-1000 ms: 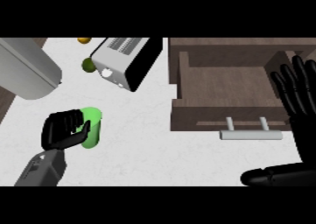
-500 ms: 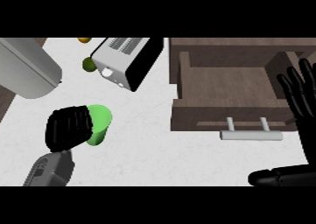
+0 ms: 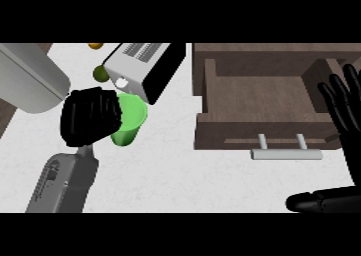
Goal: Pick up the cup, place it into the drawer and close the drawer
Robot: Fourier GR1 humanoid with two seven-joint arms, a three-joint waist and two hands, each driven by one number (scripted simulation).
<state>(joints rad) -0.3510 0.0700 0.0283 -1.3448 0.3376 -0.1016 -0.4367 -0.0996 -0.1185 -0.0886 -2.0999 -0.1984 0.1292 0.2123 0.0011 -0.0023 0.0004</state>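
My left hand (image 3: 91, 117) is curled round a bright green cup (image 3: 129, 120), which pokes out to its right, tilted above the white counter just below the toaster. The hand hides much of the cup. To the right, the brown wooden drawer (image 3: 212, 107) stands pulled out, its inside bare, with a pale bar handle (image 3: 286, 154) on its front. Fingers straight and pointing up, my right hand (image 3: 351, 107) rests at the right edge, over the drawer's right side.
A white and black toaster (image 3: 142, 67) lies at the back, close above the cup. A large grey rounded appliance (image 3: 24, 77) fills the far left. Small olive and orange items (image 3: 100, 74) sit just left of the toaster. White counter (image 3: 183, 180) lies between the arms.
My left hand closed on the green cup, lifted it and carried it up and to the right, towards the toaster. The right hand has stayed put.
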